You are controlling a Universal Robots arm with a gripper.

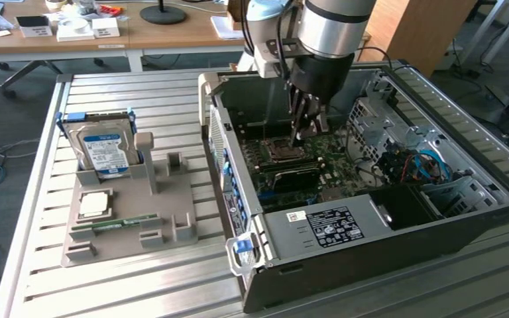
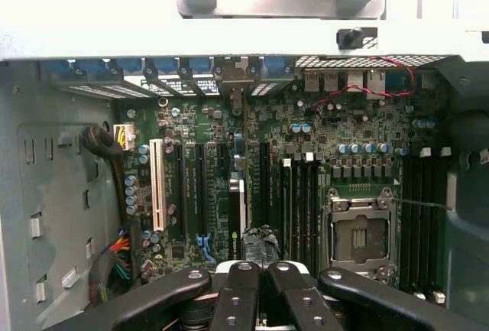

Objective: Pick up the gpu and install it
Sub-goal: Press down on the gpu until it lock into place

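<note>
One open computer case [image 1: 466, 218] lies on its side, taking up the centre and right of the exterior view, with the green motherboard [image 1: 325, 159] exposed on its floor. The grey parts tray [image 1: 122, 218] at left centre carries a hard drive [image 1: 104, 149] but no graphics card.

The gripper [image 1: 306, 132] reaches down into the case at upper centre, its fingers clamped together on the gpu [image 2: 235, 224]. In the wrist view the card appears edge-on, a thin green strip standing upright over the dark expansion slots [image 2: 191, 186].

Risks, as judged:
- The card edge may sit beside the slot, not in it; pressing would then load the board and bend it.
- A tilted card could seat at one end only.
- The end bracket could catch the case's rear wall.
- The thin grip could slip under pressure, dropping the card near the CPU socket [image 2: 361, 228].
</note>
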